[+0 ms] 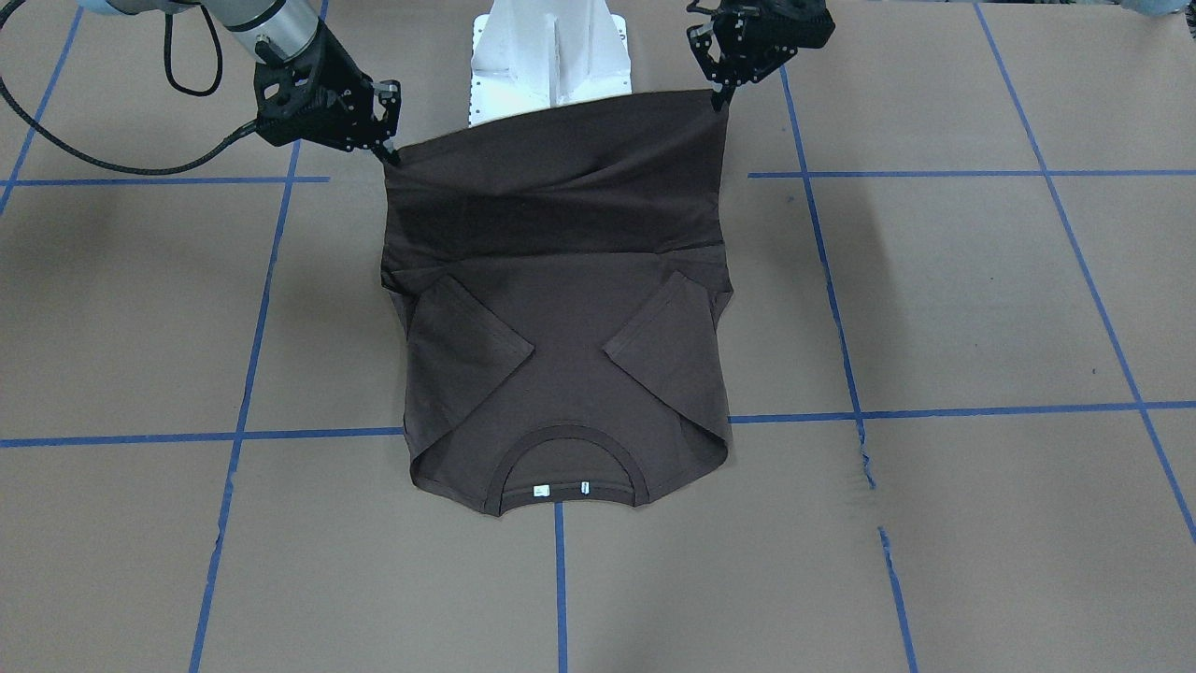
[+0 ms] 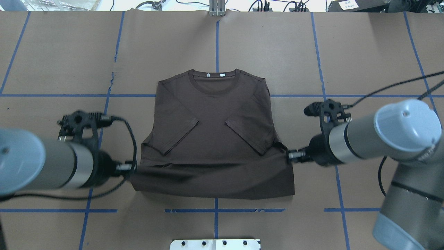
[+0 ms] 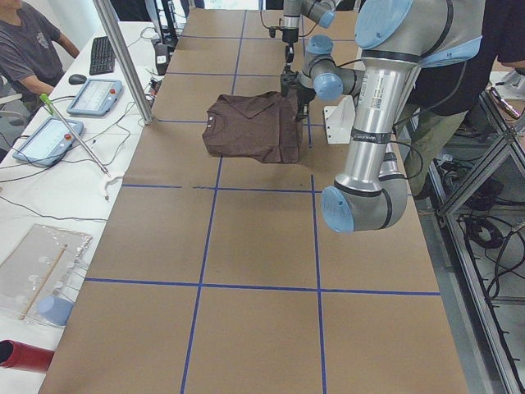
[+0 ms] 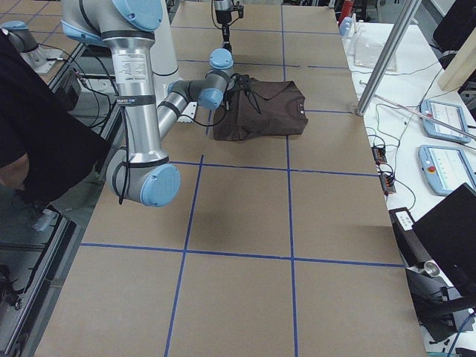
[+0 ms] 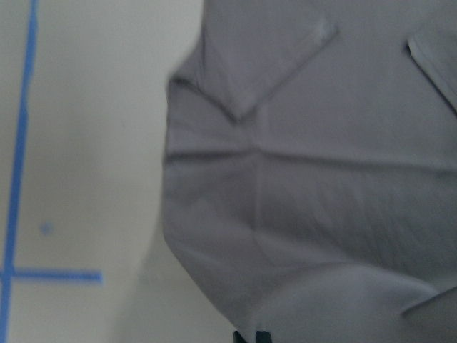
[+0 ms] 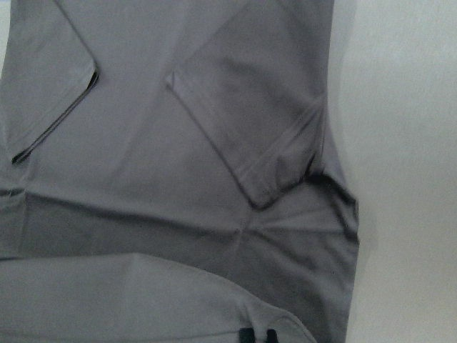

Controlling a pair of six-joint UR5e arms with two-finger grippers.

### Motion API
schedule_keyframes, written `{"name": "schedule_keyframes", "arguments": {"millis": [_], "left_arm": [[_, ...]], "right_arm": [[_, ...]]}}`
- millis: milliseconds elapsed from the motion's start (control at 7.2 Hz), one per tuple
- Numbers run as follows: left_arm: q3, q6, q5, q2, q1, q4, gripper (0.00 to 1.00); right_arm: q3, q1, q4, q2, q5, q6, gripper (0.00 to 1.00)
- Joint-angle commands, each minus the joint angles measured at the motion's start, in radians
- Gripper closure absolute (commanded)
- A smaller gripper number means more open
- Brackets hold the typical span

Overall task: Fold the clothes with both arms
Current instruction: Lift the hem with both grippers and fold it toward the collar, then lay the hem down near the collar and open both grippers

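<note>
Between L gripper and R gripper hangs T-shirt hem — both clamped on it.

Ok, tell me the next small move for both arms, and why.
Probably carry the lifted hem away from the robot, toward the collar. The left pincer and right pincer each pinch a bottom corner of the T-shirt, raised off the table, and both sleeves already lie folded inward, so the crosswise half-fold looks next.
</note>
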Motion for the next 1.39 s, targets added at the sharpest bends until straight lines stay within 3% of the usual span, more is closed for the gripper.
{"name": "schedule_keyframes", "arguments": {"millis": [0, 278, 417, 556, 833, 1250], "left_arm": [[0.234, 0.114, -0.012, -0.075, -0.146, -0.122, 1.00], [0.458, 0.122, -0.014, -0.080, -0.227, -0.383, 1.00], [0.533, 0.122, -0.014, -0.084, -0.255, -0.451, 1.00], [0.605, 0.156, -0.012, -0.109, -0.278, -0.491, 1.00], [0.650, 0.162, -0.014, -0.130, -0.301, -0.510, 1.00], [0.808, 0.155, -0.012, -0.253, -0.300, -0.513, 1.00]], "right_arm": [[-0.191, 0.130, 0.004, 0.120, -0.001, -0.101, 1.00], [-0.352, 0.170, 0.007, 0.232, -0.001, -0.094, 1.00], [-0.421, 0.187, 0.007, 0.276, 0.001, -0.094, 1.00], [-0.463, 0.201, 0.007, 0.299, 0.002, -0.095, 1.00], [-0.518, 0.224, 0.007, 0.329, 0.004, -0.092, 1.00], [-0.669, 0.228, 0.009, 0.447, 0.001, -0.089, 1.00]]}}
